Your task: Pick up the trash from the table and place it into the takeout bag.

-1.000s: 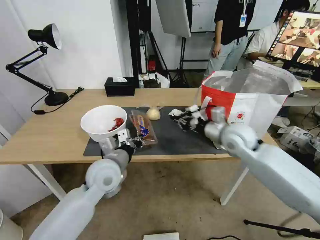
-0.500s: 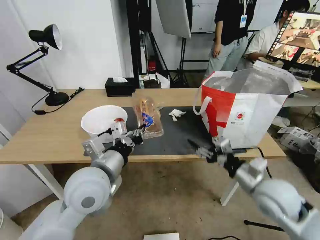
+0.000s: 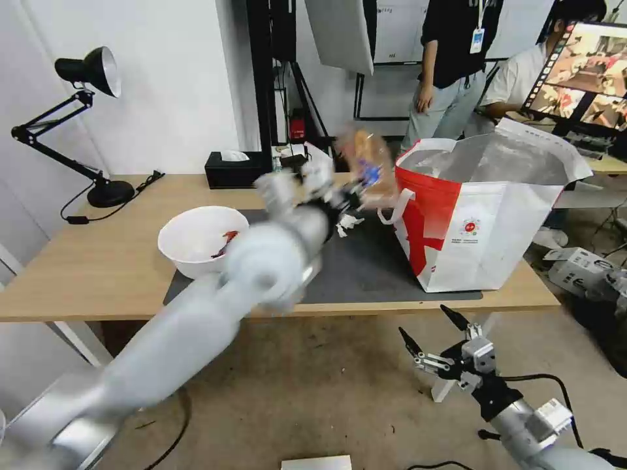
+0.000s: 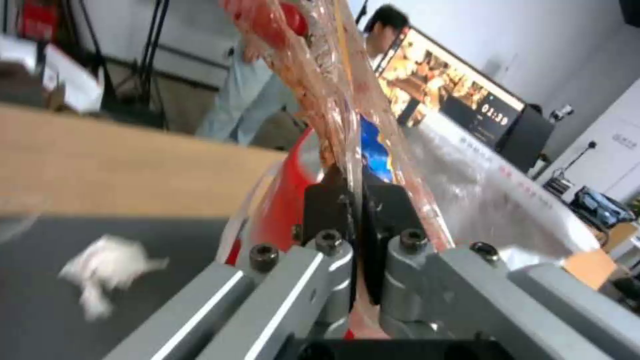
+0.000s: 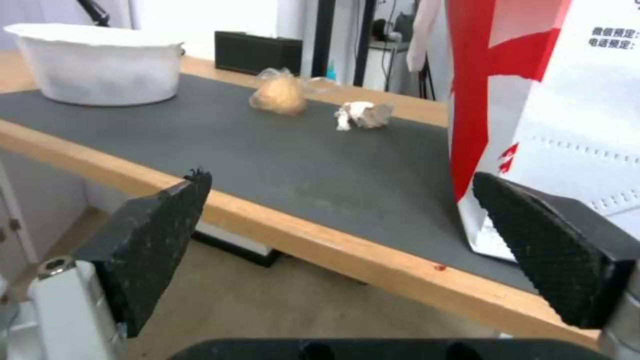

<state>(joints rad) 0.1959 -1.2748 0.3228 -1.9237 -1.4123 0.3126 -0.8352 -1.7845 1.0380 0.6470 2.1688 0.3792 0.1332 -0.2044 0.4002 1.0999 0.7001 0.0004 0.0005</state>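
My left claw [image 3: 349,189] was clenched on the thin edge of the clear hinged food box [image 3: 369,163], carrying it in the air over the worktop [image 3: 98,274], just beside the near rim of the takeout bag [image 3: 483,215]. In the left wrist view the pads [image 4: 327,200] pinched only a narrow lip of film, with most of the food box [image 4: 320,75] standing free above them. I judged that the weakest point: a hold so near the edge could let the box slip or swing, and it might then fall outside the bag.

The bag's rim and its white strap handle [image 3: 395,205] lay close to the box's path, so I could have caught the box on them and tipped or shoved the bag.

My right claw [image 3: 434,339] hung released, in front of the worktop's front edge and well apart from the trash. The white bowl [image 3: 196,238], the crumpled tissue [image 3: 346,223] and the bag with the beige lump [image 5: 280,92] lay on the dark mat [image 5: 267,150], not yet collected.
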